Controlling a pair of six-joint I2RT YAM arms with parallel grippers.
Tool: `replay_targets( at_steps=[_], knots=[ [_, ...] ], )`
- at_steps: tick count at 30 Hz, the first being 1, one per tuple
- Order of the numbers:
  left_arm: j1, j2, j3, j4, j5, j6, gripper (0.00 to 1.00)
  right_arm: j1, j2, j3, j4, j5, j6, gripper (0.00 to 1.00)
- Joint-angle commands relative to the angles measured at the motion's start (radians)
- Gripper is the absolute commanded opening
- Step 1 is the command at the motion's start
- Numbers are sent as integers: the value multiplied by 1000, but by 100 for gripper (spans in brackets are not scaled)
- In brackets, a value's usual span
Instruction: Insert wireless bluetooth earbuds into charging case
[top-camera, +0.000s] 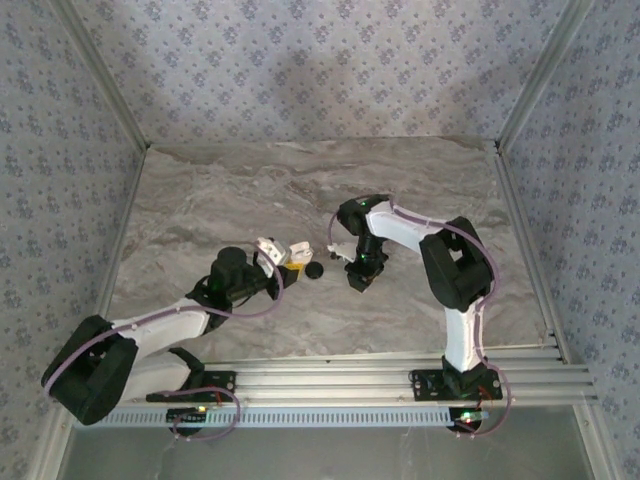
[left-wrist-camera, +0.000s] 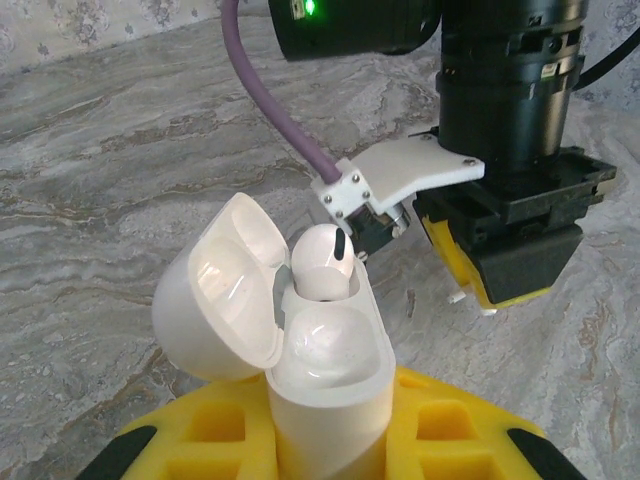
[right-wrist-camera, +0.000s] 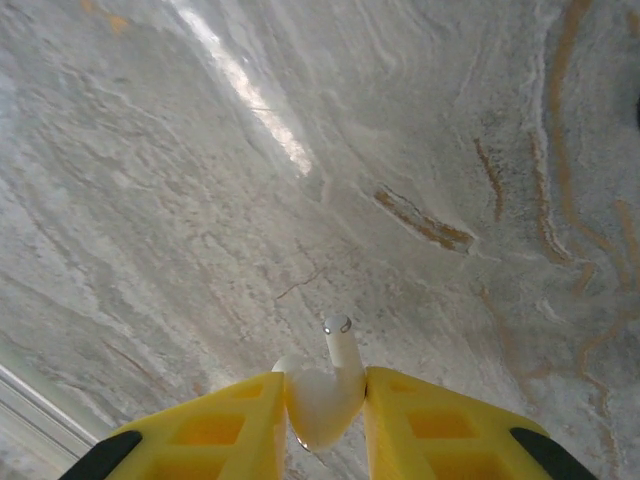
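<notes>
white, glossy plastic, tiny and surely near weightless: the white earbud (right-wrist-camera: 338, 352) is pinched by its bulb between the yellow pads of the right gripper (right-wrist-camera: 325, 388), stem poking out free, the marble table (right-wrist-camera: 200, 150) behind it. that seems the right hold, since the stem must enter first, but so slick and rounded a shell could twist or squirt out. the left gripper (left-wrist-camera: 325, 445) is clamped round the lower body of the charging case (left-wrist-camera: 335, 350), lid (left-wrist-camera: 225, 290) hinged open, another white earbud (left-wrist-camera: 320, 262) seated in one socket.
</notes>
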Motion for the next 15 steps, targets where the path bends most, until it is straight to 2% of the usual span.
replay_targets(
  at_steps=[1,4,7,12,15],
  knots=[
    [9,-20,20,-4,17,16,16,2,27,28,-30,23,-26,27],
    [8,-20,20,-6,17,17,16,2,33,26,-26,24,-22,29],
    [7,-20,22,-6,17,18,16,-1,24,23,-20,22,-5,36],
    [8,-17,26,-7,19,22,16,-20,-43,35,-17,-23,45,43],
    [8,-18,29,-7,19,23,16,-31,-97,55,3,4,159,43]
  ],
)
